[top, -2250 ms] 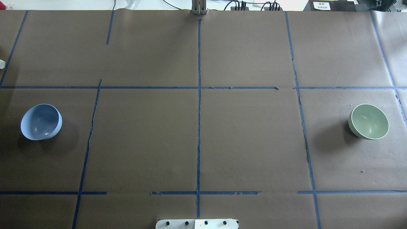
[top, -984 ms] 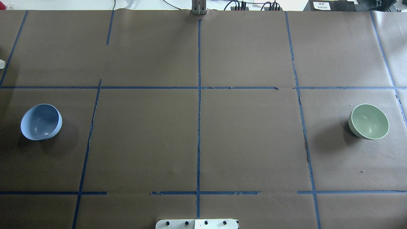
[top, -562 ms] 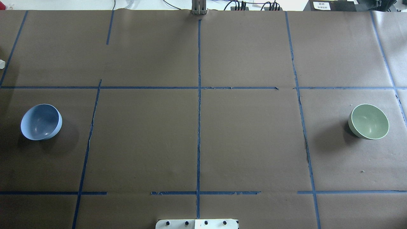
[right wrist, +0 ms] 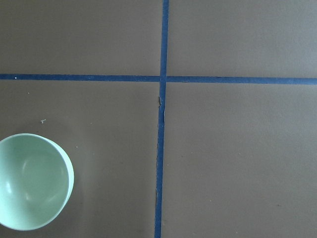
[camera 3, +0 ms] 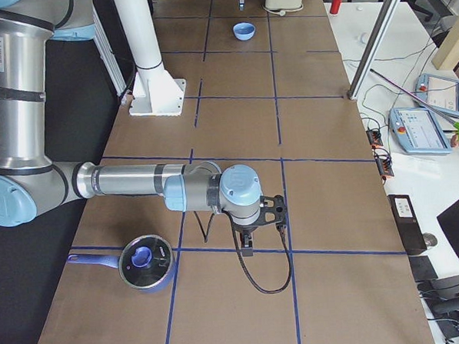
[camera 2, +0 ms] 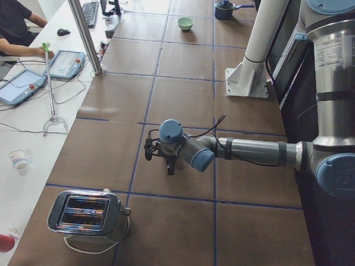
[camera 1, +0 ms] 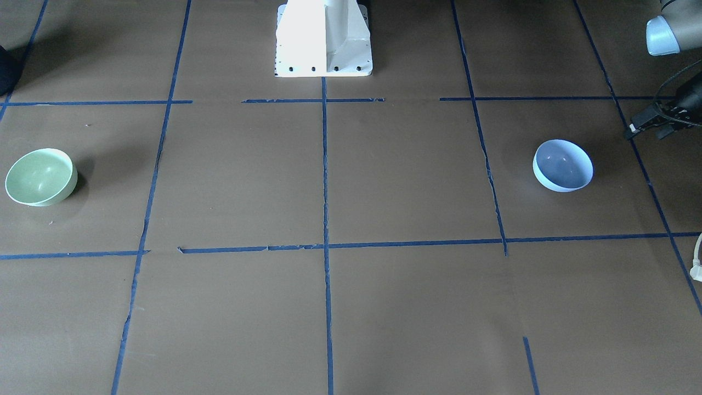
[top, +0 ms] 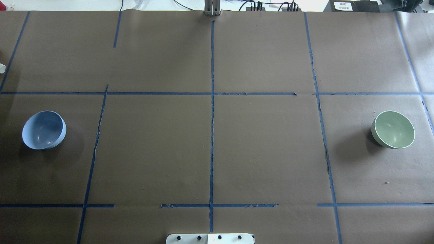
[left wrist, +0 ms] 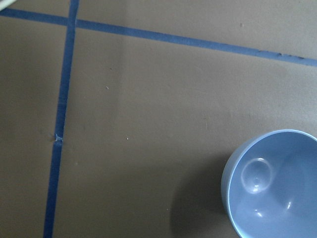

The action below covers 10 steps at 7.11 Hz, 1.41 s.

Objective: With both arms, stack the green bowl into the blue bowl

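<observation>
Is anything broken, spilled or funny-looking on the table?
Nothing spilled or broken. The green bowl and blue bowl sit upright and empty, far apart. Only the blue tape lines look ragged in places.

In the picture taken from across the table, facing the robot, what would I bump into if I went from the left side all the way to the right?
green bowl → white robot base → blue bowl → left arm
</observation>
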Each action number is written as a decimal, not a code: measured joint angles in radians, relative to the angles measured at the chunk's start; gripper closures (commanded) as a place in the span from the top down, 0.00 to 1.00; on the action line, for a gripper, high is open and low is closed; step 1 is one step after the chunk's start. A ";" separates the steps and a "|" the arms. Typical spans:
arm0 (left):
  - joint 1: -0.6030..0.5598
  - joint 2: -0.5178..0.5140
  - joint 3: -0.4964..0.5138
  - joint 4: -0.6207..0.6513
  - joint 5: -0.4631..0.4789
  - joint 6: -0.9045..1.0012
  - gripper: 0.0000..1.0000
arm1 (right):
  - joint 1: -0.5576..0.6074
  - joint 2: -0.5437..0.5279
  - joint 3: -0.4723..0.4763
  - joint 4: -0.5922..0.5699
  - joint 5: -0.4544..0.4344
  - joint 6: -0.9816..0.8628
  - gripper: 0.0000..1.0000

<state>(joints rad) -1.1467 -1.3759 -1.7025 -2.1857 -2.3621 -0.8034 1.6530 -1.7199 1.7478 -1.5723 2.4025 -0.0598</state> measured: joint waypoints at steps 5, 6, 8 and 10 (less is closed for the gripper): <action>0.178 -0.065 0.127 -0.208 0.114 -0.235 0.24 | -0.001 -0.001 -0.001 0.000 0.001 0.000 1.00; 0.181 -0.068 0.130 -0.209 0.116 -0.249 0.05 | -0.001 -0.001 0.000 0.000 0.001 0.000 1.00; 0.181 -0.070 0.121 -0.208 0.110 -0.267 0.00 | -0.001 0.001 0.001 0.000 0.002 0.000 1.00; 0.180 -0.071 0.083 -0.200 0.096 -0.288 0.00 | -0.001 0.002 0.006 0.000 0.002 -0.001 1.00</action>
<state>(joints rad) -0.9663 -1.4469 -1.6194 -2.3859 -2.2658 -1.0910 1.6521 -1.7181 1.7542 -1.5719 2.4045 -0.0612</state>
